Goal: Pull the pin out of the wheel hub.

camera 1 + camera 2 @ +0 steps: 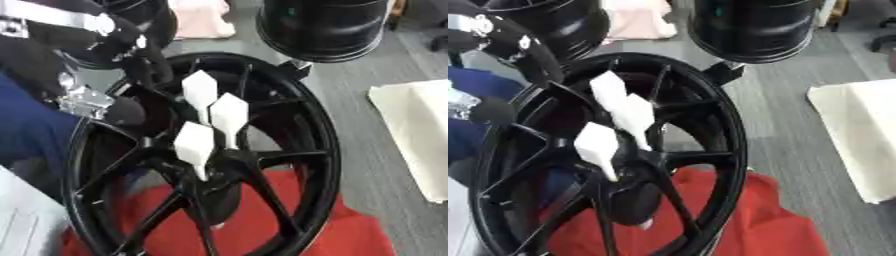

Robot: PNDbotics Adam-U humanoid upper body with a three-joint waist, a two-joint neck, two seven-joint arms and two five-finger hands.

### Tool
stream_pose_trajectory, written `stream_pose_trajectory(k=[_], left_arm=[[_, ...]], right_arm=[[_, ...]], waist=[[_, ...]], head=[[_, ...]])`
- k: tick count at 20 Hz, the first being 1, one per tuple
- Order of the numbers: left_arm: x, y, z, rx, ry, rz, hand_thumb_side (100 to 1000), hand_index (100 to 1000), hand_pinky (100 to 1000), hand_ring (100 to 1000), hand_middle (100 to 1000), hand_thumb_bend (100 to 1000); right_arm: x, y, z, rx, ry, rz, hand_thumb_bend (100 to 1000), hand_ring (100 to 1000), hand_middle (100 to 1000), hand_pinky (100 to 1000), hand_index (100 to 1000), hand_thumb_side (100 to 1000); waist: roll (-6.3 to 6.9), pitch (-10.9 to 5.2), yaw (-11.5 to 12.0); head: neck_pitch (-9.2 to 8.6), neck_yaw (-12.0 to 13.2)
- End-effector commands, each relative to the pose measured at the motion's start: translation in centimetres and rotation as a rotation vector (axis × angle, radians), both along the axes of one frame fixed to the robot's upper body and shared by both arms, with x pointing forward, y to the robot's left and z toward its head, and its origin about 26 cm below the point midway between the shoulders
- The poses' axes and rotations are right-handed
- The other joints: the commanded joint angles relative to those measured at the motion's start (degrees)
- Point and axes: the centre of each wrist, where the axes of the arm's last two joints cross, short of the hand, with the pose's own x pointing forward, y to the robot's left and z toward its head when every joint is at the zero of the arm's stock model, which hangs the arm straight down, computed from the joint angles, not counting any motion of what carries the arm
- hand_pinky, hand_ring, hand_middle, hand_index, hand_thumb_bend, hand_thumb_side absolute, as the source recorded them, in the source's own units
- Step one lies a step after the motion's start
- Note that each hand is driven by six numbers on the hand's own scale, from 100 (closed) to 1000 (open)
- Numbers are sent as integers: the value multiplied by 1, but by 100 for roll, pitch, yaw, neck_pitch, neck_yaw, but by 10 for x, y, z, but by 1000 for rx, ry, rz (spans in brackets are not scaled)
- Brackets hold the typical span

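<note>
Here, three white pins [211, 116] in one black wheel hub [210, 165]; fingers' state unclear.

The wheel [201, 155] lies flat on a cloth [350, 235] on the floor [798, 110], with three pins [214, 117] sticking out of its hub in the middle. Left hand [105, 45] sits at the wheel's upper-left rim, a drum [324, 25] stands behind the wheel, and a sheet [416, 130] lies off to the right.
</note>
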Motion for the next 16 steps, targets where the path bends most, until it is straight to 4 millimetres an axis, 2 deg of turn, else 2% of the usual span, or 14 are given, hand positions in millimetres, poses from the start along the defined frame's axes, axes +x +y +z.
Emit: stream_pose_trajectory(k=[1, 10, 16], left_arm=[[-3, -3, 8, 7, 2, 1, 541, 848, 821, 782, 783, 461], [-3, -17, -1, 38, 49, -39, 525, 838, 826, 786, 781, 544], [-5, -22, -3, 45, 51, -62, 520, 827, 816, 763, 771, 548]], right_arm=[[-3, -1, 9, -10, -28, -4, 100, 749, 676, 759, 699, 549], [-1, 0, 8, -2, -23, 5, 100, 750, 678, 760, 700, 567], [-1, 0, 7, 6, -20, 7, 100, 750, 677, 760, 700, 575]], waist=[[-21, -139, -12], [-28, -99, -44], [-27, -98, -56]], head=[[-45, 17], [0, 49], [7, 63]])
